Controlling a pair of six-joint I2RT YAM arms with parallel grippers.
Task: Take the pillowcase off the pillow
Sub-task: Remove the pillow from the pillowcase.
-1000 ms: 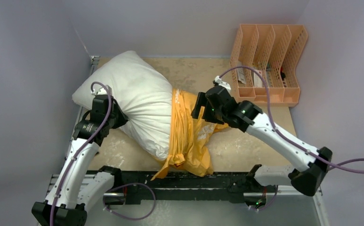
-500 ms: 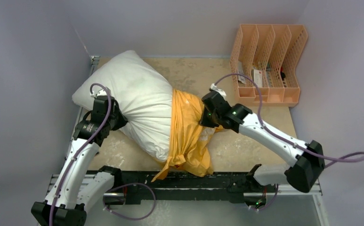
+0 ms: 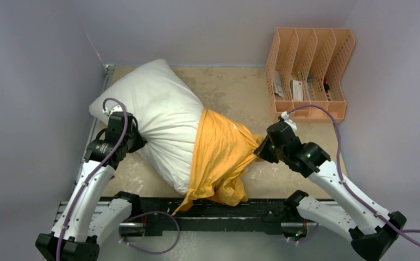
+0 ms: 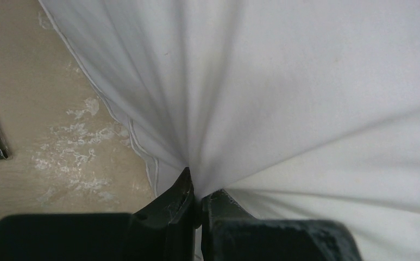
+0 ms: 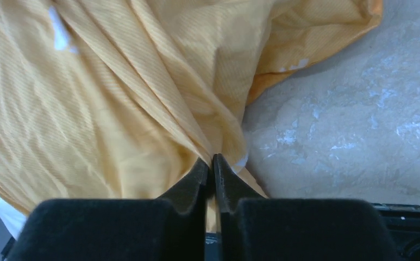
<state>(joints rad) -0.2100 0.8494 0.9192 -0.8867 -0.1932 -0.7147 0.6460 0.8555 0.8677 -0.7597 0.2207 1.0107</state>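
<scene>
The plump white pillow [image 3: 156, 114] lies slantwise across the table's left half, its near right end still inside the orange-yellow pillowcase [image 3: 218, 157]. My left gripper [image 3: 133, 136] is shut on a pinch of the pillow's white fabric [image 4: 262, 98] at its near left edge; folds fan out from the jaws [image 4: 199, 190]. My right gripper [image 3: 261, 152] is shut on the pillowcase [image 5: 115, 92] at its right edge, and the cloth is drawn taut toward it. A strip of white shows at the lower left of the right wrist view.
A peach desk organiser [image 3: 311, 73] holding a few items stands at the back right. The black rail [image 3: 213, 209] of the arm bases runs along the near edge, with the pillowcase's loose end hanging onto it. Grey walls close in on both sides.
My right gripper closed on the pillowcase and pulled it to the right and nearer, stretching the bunched cloth out. The pillow shifted slightly. The left gripper kept its hold.
</scene>
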